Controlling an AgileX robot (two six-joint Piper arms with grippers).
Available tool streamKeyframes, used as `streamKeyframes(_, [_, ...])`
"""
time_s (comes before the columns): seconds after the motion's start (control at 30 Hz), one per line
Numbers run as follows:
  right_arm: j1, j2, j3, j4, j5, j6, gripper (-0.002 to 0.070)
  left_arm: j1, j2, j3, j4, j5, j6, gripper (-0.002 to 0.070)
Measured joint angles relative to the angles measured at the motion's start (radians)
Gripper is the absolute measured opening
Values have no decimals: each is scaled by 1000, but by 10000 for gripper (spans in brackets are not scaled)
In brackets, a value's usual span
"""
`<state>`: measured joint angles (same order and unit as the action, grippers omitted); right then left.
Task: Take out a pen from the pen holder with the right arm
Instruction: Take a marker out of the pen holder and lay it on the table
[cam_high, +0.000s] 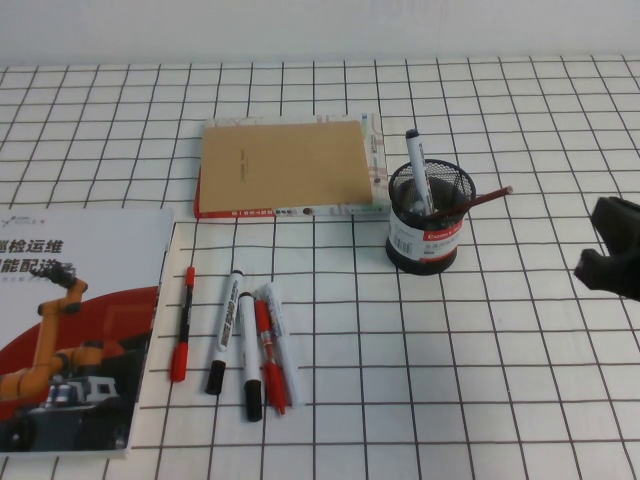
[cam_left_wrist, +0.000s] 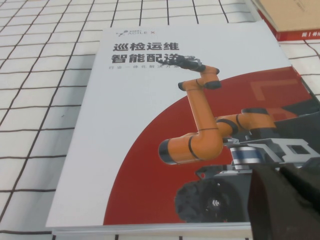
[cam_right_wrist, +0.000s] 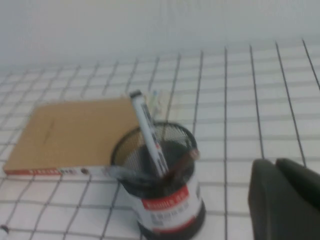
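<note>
Pen holder (cam_high: 424, 222): black mesh cup, standing upright on the gridded tabletop (cam_high: 500, 380), right of centre, just right of the brown book (cam_high: 285, 165) and close to that book's near right corner. No contact between the two could be confirmed.

Inside the holder, a grey marker (cam_high: 417, 172) was seen standing nearly upright, cap end up. A red pen (cam_high: 487, 197) was leaned over the rim towards the right. A dark pen was also laid low inside, visible in the right wrist view only.

Right claw (cam_high: 603, 248): held at the right edge of the scene, right of the holder and a little nearer, well apart from it. Fingers were pressed together and nothing was gripped. No pen was touched.

Left claw (cam_left_wrist: 282, 200): not seen in the high view. In the left wrist view it was positioned over the robot-arm booklet (cam_left_wrist: 150, 125). Its state could not be told.

Loose items were laid on the tabletop left of centre, near side: a thin red pen (cam_high: 182, 322), a black-capped marker (cam_high: 226, 330), a second black-capped marker (cam_high: 250, 358) and a red marker (cam_high: 272, 358) beside it. The booklet was placed at the near left.
</note>
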<state>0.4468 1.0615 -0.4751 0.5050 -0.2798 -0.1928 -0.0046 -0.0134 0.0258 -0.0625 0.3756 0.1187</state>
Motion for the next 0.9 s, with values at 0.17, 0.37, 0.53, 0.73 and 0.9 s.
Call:
streamKeyframes(0.17, [93, 107, 50, -166, -349, 160, 39, 0, 0, 0, 0, 0, 0, -4])
streamKeyframes(0.37, [96, 283, 52, -283, -593, 280, 284, 0, 0, 0, 0, 0, 0, -4])
streamKeyframes(0.53, [96, 450, 52, -375, -805, 335, 426, 0, 0, 0, 0, 0, 0, -4])
streamKeyframes(0.73, [98, 612, 50, -382, -843, 372, 435, 0, 0, 0, 0, 0, 0, -4])
streamKeyframes(0.9, [98, 676, 29, -359, -843, 411, 431, 0, 0, 0, 0, 0, 0, -4])
